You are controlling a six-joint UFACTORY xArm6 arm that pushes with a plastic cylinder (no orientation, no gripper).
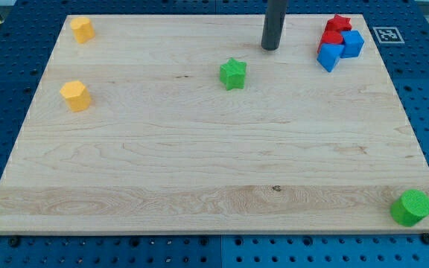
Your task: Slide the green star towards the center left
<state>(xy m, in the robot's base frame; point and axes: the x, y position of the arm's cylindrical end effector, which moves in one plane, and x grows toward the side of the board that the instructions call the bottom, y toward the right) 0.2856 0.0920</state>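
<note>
The green star [233,74] lies on the wooden board [199,164], a little above the board's middle. My tip [270,48] is the lower end of the dark rod coming down from the view's top. It stands up and to the right of the green star, a short gap away and not touching it.
Two yellow blocks sit at the view's left, one [82,29] near the top corner, one [74,95] below it. A cluster of red blocks [336,30] and blue blocks [341,49] sits at the top right. A green cylinder [410,207] sits at the bottom right corner.
</note>
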